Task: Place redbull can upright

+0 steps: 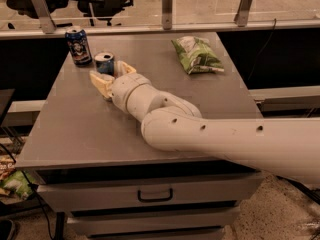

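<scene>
At far-left corner of table (75, 134), my gripper (108, 71) sits at redbull can (104, 61), can't tell if clamped; I'd check base flat, let go gently, back straight out

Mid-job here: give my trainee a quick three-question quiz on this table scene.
1. True or false: the redbull can stands upright on the table.
2. What lies at the table's far right corner? A) green snack bag B) apple C) sponge
3. Which can is nearer the gripper: the redbull can or the dark-blue can?
Key: 1 true; 2 A; 3 redbull can.
</scene>
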Robot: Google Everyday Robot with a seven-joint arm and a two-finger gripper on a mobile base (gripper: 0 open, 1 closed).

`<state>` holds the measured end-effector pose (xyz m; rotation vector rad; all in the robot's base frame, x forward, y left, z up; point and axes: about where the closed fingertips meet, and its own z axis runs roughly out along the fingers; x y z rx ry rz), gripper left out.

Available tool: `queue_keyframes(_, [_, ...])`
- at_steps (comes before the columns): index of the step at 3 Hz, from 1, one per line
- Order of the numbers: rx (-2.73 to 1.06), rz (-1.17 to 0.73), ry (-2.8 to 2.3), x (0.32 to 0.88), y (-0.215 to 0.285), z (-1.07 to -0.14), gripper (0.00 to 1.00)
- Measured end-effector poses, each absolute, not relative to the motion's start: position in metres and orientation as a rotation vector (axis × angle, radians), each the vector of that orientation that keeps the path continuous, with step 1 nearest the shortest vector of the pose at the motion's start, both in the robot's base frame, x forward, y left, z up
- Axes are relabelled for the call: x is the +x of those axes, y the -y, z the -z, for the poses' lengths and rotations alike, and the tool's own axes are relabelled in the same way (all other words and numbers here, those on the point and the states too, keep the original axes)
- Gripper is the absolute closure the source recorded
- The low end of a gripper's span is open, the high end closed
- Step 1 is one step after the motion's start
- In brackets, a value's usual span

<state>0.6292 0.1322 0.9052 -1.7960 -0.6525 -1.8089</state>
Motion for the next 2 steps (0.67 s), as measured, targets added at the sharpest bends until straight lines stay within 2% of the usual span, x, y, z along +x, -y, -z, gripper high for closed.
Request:
queue_keyframes(1, [-1.792,1.811,0.654,0.6285,-0.1334,-0.9072,0.00])
queue_keyframes(2, [-1.792,1.811,0.654,0.6285,-0.1335,-0.9073,0.00])
